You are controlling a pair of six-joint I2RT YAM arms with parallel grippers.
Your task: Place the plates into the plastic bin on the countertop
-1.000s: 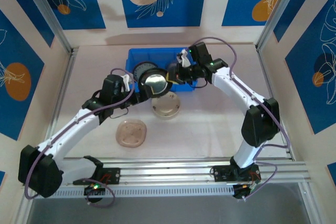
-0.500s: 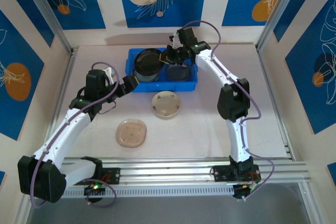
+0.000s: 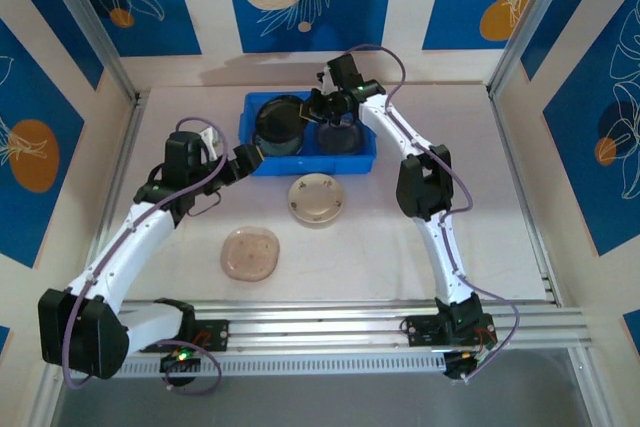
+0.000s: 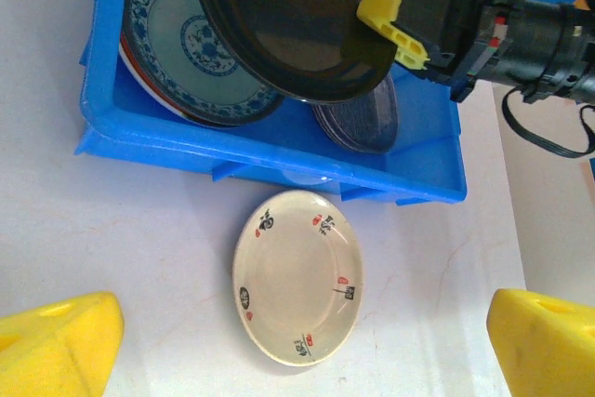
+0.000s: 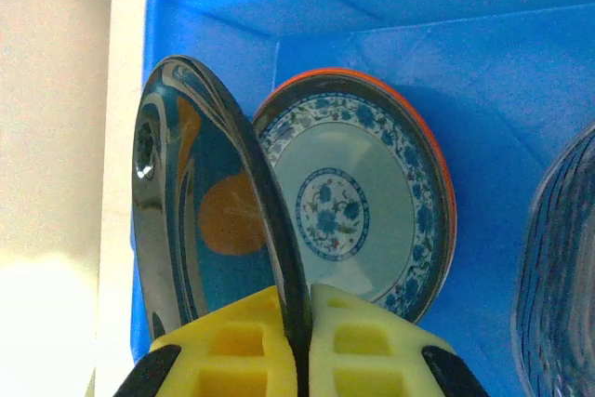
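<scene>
Right pincer (image 5: 302, 327) on black plate (image 5: 200, 220); beige plate (image 4: 297, 276) glyph-marked.

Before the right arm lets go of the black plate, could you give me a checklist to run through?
1. Right gripper shut on black plate rim: ok.
2. Black plate above plastic bin: ok.
3. Room beneath it: cannot tell; blue-patterned plate lies there.
4. Left gripper open, outside the bin: ok.
5. All plates binned: not ok; beige plate and pinkish plate lie on countertop.
</scene>
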